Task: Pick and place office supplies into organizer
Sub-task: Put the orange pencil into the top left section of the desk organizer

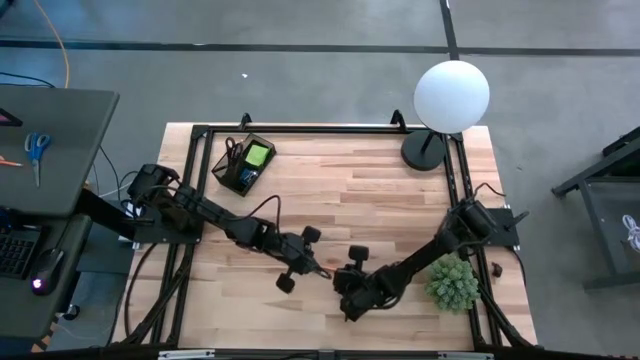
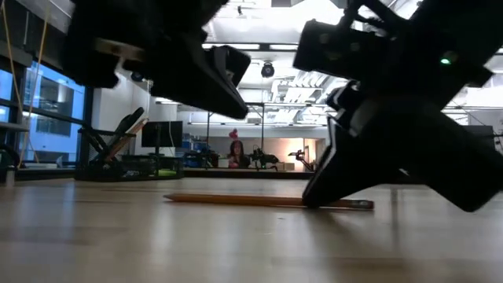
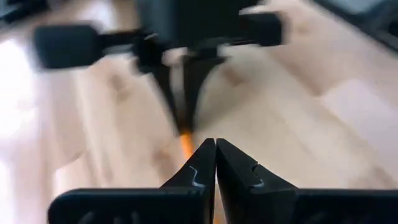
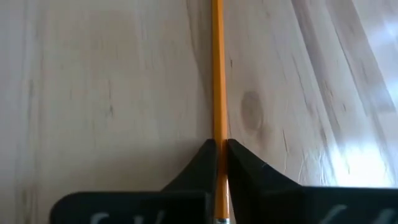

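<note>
An orange pencil [image 4: 217,74] lies flat on the wooden surface [image 1: 380,190], near the front edge, and it is grasped near its eraser end by the right pincer [image 4: 219,155], whose two fingers are clenched on it from both sides. In the low view the pencil [image 2: 267,201] is seen resting on the wood along its whole length, so it is not lifted yet. The left pincer [image 3: 216,158] is clenched on nothing and hangs well above the surface, just beside the free end of the pencil and pointing toward the right pincer. The organizer [image 1: 243,165] stands well apart, at the far left corner of the surface, with a lime-green pad [image 1: 257,155] and some dark items already inside. Several risks can be judged from here. Because the pencil is held near one end, the long free part may tip down or turn between the fingers when it is raised. The pencil is thin and round, so it may slip out during the long carry. The left arm stands between the pencil and the organizer, so a collision is possible if it is not moved away first.
</note>
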### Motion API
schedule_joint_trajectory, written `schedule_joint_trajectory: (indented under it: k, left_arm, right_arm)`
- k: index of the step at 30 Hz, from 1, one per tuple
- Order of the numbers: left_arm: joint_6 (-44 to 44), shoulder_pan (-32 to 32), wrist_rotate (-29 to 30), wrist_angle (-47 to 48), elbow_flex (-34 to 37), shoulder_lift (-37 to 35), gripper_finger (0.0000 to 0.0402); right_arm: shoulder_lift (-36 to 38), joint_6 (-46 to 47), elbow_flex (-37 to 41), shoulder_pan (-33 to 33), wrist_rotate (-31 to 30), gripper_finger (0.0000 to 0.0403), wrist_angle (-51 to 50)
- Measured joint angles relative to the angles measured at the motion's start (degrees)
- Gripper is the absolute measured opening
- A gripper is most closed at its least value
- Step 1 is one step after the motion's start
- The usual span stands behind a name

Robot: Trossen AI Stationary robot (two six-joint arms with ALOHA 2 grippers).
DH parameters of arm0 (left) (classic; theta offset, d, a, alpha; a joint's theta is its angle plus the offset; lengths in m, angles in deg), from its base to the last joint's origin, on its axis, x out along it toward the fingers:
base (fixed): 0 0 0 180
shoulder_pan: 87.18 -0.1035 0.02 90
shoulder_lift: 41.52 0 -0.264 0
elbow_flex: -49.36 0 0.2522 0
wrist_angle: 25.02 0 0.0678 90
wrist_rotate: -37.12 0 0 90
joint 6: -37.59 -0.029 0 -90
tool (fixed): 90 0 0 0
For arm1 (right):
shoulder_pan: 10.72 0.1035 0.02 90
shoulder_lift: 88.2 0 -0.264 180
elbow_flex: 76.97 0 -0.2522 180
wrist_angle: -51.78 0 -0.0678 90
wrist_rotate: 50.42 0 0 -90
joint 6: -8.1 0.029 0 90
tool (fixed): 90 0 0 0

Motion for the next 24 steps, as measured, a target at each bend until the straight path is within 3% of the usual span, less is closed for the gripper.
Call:
schedule_joint_trajectory:
  k: [7,14,17,20,24]
  left_arm:
    - [7.6,0.3,4.9,0.8,0.0,0.0,0.0002]
    - [12.0,1.3,7.3,-0.7,5.8,0.0,0.0]
    - [13.1,1.4,8.0,-6.6,8.7,0.0,0.0]
    - [13.1,1.5,7.0,-13.1,9.5,0.0,0.0001]
    - [12.3,1.5,1.4,-15.3,9.6,0.0,0.0001]
  right_arm:
    - [-0.1,-8.2,0.1,-2.1,0.2,0.0013,6.6]
    - [-0.2,-6.7,0.1,-2.7,-0.5,0.0037,7.7]
    - [-0.3,-7.1,0.1,-2.6,-2.6,0.0043,7.6]
    - [-0.3,-7.4,0.1,-2.6,-3.0,0.0047,7.8]
    - [-0.2,-5.8,0.1,-2.6,-2.7,0.0047,7.9]
